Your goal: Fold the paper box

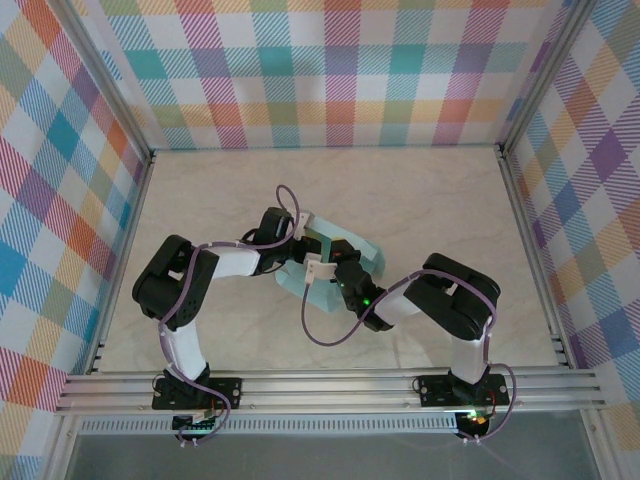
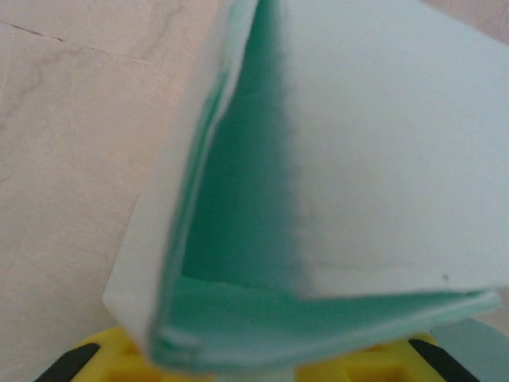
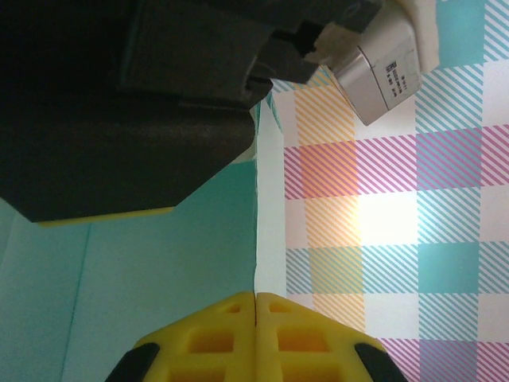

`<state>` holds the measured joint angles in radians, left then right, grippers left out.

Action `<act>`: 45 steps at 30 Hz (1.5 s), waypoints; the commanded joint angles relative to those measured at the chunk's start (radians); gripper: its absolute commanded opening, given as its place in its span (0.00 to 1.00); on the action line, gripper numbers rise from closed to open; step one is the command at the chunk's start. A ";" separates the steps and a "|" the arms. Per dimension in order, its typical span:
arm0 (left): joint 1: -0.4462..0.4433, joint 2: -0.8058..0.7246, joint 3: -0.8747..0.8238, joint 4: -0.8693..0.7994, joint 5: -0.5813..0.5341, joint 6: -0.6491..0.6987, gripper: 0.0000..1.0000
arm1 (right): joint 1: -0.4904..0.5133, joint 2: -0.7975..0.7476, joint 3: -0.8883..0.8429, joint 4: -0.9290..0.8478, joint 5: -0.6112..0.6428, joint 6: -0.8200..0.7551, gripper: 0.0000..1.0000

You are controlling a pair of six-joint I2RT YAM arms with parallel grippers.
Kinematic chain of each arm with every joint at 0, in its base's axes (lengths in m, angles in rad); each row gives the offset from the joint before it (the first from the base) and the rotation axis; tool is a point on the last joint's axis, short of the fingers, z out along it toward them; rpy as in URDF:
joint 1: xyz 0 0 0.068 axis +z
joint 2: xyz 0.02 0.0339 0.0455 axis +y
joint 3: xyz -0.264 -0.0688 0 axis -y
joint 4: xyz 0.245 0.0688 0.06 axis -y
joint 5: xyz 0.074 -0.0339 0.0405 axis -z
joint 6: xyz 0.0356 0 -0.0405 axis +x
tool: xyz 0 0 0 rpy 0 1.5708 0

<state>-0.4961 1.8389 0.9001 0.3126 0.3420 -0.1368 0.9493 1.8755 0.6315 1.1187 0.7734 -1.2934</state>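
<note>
The paper box [image 1: 368, 252] sits about mid-desk [image 1: 430, 200], a bit nearer the desk's front edge than its back, and it's half-folded rather than flat. From overhead its long axis runs roughly left to right across the desk, tilted so the right end lies slightly nearer the front, though both arms cover a lot of it. The left gripper [image 1: 305, 240] is on the part of the box toward the back of the desk. In its wrist view the card [image 2: 382, 159] rises straight out from between the yellow jaws [image 2: 254, 366], which stand partly open around a doubled-over wall. There the fold gapes open like a V, darker mint inside, with the crease pointing away from the jaws. The right gripper [image 1: 335, 262] comes in from the desk's front-right side. Its jaws [image 3: 256, 318] are pressed tight together on one thin panel [image 3: 159, 270] seen edge-on, standing upright.
</note>
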 commanded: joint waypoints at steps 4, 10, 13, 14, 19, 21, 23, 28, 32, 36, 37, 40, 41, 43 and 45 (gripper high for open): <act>-0.007 -0.089 -0.066 0.035 0.016 0.047 0.35 | -0.016 -0.032 0.008 -0.117 -0.014 0.074 0.00; -0.001 -0.227 -0.179 0.037 0.007 0.053 0.41 | -0.031 -0.045 0.002 -0.127 -0.015 0.082 0.00; 0.022 -0.308 -0.227 0.036 0.001 0.054 0.44 | -0.032 -0.042 0.002 -0.126 -0.016 0.085 0.00; 0.039 -0.331 -0.238 0.030 -0.002 0.054 0.45 | -0.033 -0.041 0.002 -0.125 -0.015 0.086 0.00; 0.136 -0.391 -0.282 0.087 0.025 -0.004 0.55 | -0.032 -0.038 0.002 -0.119 -0.017 0.086 0.00; 0.167 -0.378 -0.255 0.058 -0.018 -0.026 0.58 | -0.032 -0.038 0.003 -0.117 -0.017 0.085 0.00; 0.182 -0.339 -0.198 -0.016 -0.043 -0.017 0.58 | -0.031 -0.036 0.003 -0.113 -0.019 0.082 0.00; 0.193 -0.196 0.000 -0.268 -0.048 0.086 0.50 | -0.030 -0.040 0.000 -0.106 -0.017 0.072 0.00; 0.197 -0.103 0.109 -0.347 0.067 0.141 0.48 | -0.030 -0.040 0.002 -0.114 -0.017 0.075 0.00; 0.183 -0.037 0.175 -0.390 0.151 0.186 0.48 | -0.030 -0.038 0.006 -0.115 -0.016 0.074 0.00; 0.177 -0.034 0.178 -0.388 0.163 0.193 0.48 | -0.030 -0.039 0.005 -0.116 -0.017 0.074 0.00; 0.158 -0.024 0.175 -0.359 0.186 0.196 0.48 | -0.030 -0.036 0.007 -0.117 -0.017 0.075 0.00; 0.153 -0.022 0.172 -0.347 0.189 0.194 0.48 | -0.031 -0.036 0.008 -0.116 -0.017 0.075 0.00; 0.148 -0.016 0.165 -0.321 0.205 0.189 0.47 | -0.030 -0.036 0.009 -0.118 -0.017 0.075 0.00; 0.140 -0.011 0.156 -0.292 0.228 0.185 0.46 | -0.030 -0.033 0.010 -0.117 -0.018 0.076 0.00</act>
<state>-0.3431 1.8172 1.0546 -0.0216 0.5026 0.0277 0.9222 1.8423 0.6361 1.0534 0.7658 -1.2377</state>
